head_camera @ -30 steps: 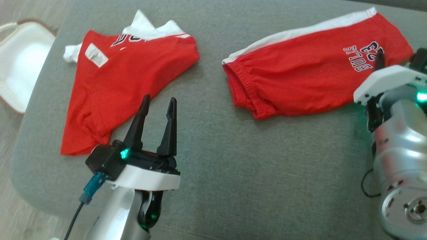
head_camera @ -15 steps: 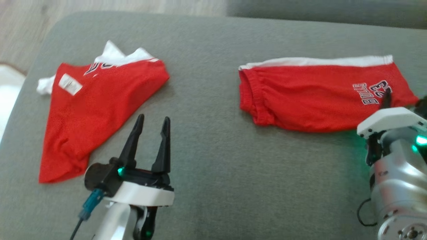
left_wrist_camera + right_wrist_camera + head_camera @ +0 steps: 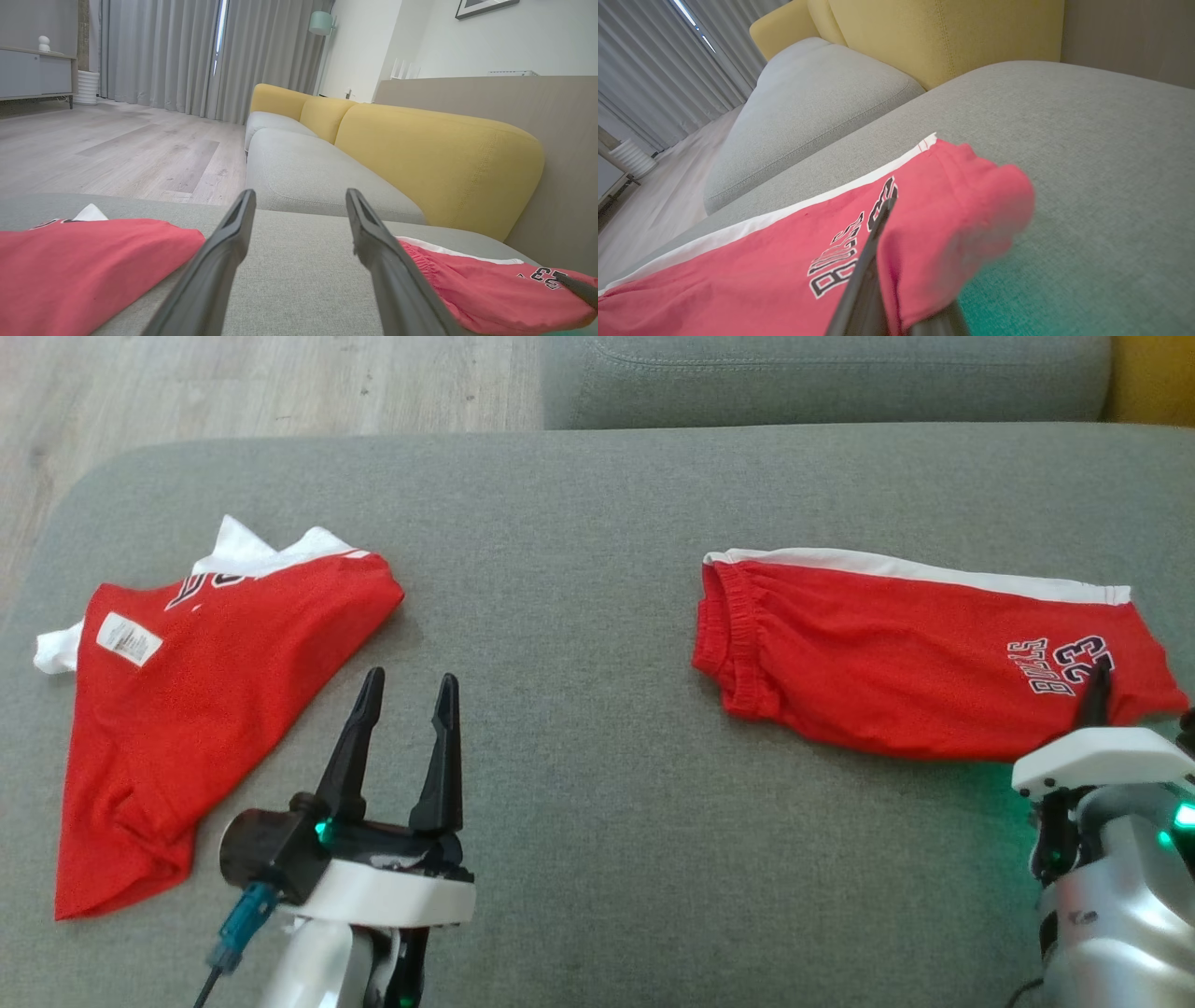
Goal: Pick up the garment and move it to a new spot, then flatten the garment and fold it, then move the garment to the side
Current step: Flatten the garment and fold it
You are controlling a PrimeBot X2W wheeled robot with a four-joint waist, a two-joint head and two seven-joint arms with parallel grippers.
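left hand [image 3: 409,679]: nearest, fingers spread, empty, hovering over the bare grey sofa cushion [image 3: 597,821], just beside the red jersey [image 3: 205,691]. right hand [image 3: 1096,686]: pressed together, pinching the leg hem of the red shorts [image 3: 887,653] by the "bulls 23" print [image 3: 1060,665]. shorts lie right of centre, apparently doubled over, well apart from the jersey. assessment: shorts are likely being shifted aside. recommendation: a one-corner grip risks slumping the fold; drag low and slowly, or bring the left hand to the waistband [image 3: 733,644]. yellow backrest [image 3: 420,154] beyond.
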